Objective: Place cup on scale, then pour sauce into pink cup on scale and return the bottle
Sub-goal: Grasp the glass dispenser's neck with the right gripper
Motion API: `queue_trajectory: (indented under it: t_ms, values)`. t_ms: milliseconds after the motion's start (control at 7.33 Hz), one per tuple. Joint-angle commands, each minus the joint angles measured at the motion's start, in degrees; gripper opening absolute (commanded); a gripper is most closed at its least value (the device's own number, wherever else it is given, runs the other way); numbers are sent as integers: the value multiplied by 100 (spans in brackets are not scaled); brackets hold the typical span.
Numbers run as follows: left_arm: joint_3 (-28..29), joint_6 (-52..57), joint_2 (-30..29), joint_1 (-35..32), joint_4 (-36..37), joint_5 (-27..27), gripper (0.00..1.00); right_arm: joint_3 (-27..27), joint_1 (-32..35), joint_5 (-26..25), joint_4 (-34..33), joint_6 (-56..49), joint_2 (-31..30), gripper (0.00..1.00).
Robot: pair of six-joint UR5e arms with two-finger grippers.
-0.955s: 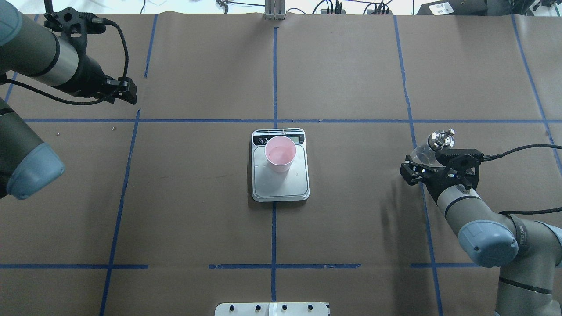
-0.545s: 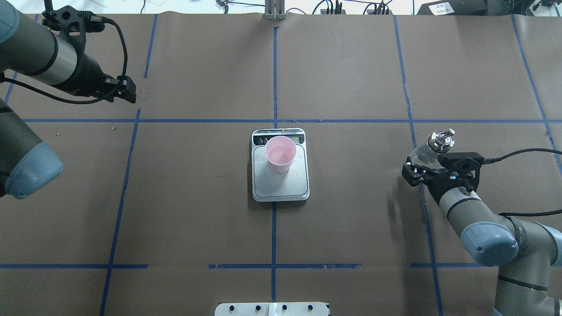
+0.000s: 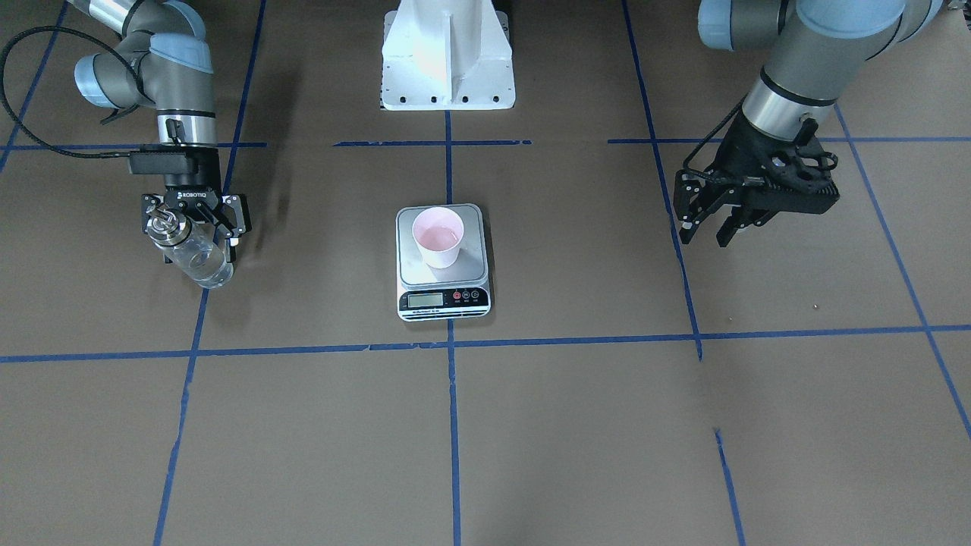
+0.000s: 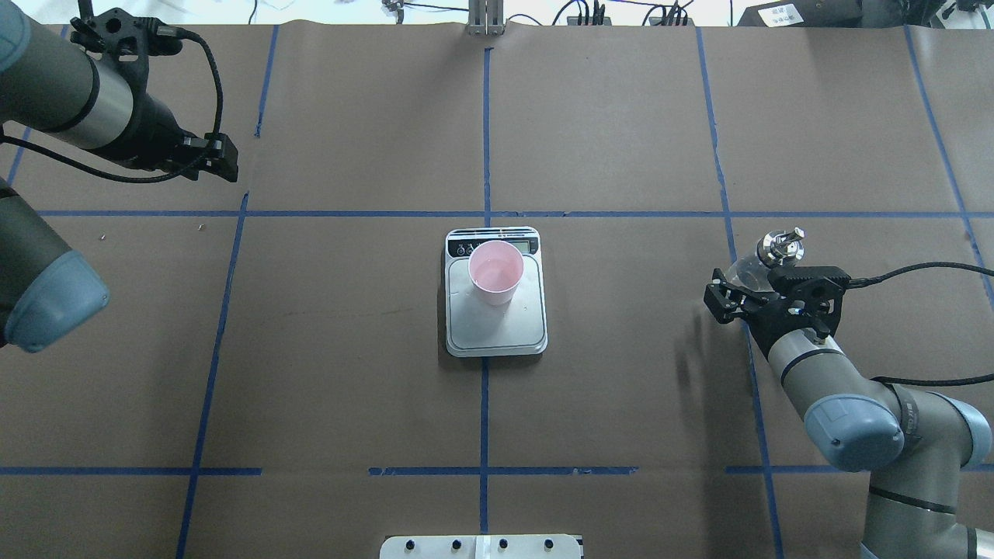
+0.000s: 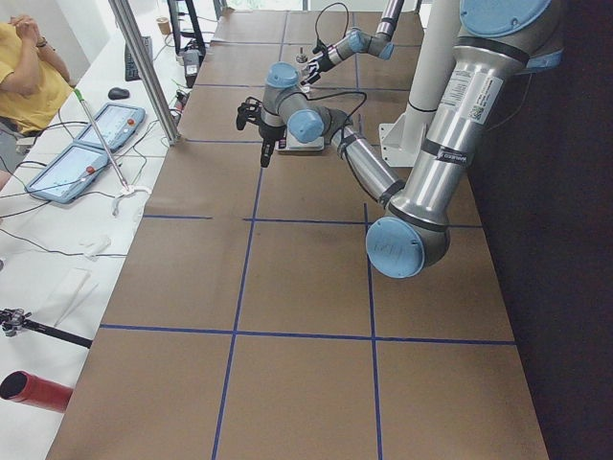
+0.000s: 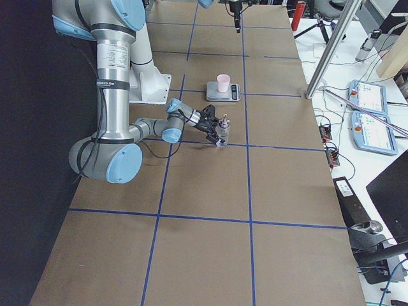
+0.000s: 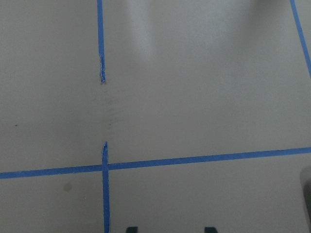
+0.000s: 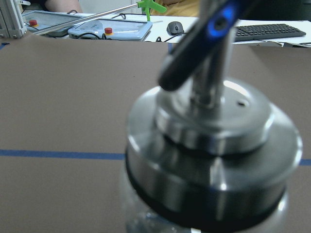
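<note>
The pink cup (image 3: 438, 236) (image 4: 495, 272) stands upright on the rear half of the scale (image 3: 472, 267) (image 4: 497, 330), its inside faintly glossy. The clear glass bottle (image 3: 199, 259) (image 4: 747, 270) with its silver spout cap (image 8: 214, 141) stands on the brown table at the robot's right. My right gripper (image 3: 193, 231) (image 4: 745, 289) is open, its fingers spread wide on either side of the bottle. Far on the other side, my left gripper (image 3: 704, 227) (image 4: 223, 159) hangs open and empty above the table.
Blue tape lines (image 4: 485, 213) grid the brown table cover. The white robot base (image 3: 447, 68) sits at the robot-side edge. A side bench with tablets (image 5: 72, 163), cables and a seated person (image 5: 24, 67) lies beyond the far edge, behind a metal post (image 5: 144, 72).
The right gripper has shifted slightly around the bottle, which has stayed put. The left arm has barely moved.
</note>
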Motion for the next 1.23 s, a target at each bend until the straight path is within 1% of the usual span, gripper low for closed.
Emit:
queue_trajectory:
  t_ms: [0,136,273,409,545,682,818,955,1091]
  values:
    - [-44,3,-18,-28,128,7,55,-139,-13,-325,162,12,104,96]
    - [-44,3,-18,-27,128,7,55,-209,-21,-474,207,90,105,96]
    - [-44,3,-18,-36,128,7,55,-384,-39,-632,433,108,114,96]
    - [-27,3,-18,-36,128,7,55,-629,-48,-695,740,100,114,96]
    - [-26,3,-27,-36,128,7,55,-684,-48,-722,804,108,114,96]
    - [-35,3,-27,-36,137,-2,55,-693,-83,-818,814,109,123,88]
    - [-27,3,-36,-28,137,7,55,-684,-126,-932,814,126,132,28]
    - [-18,3,-44,-27,137,-2,55,-693,-179,-1081,814,126,132,0]
    - [-26,3,-53,-27,137,-2,55,-658,-223,-1239,814,126,140,0]
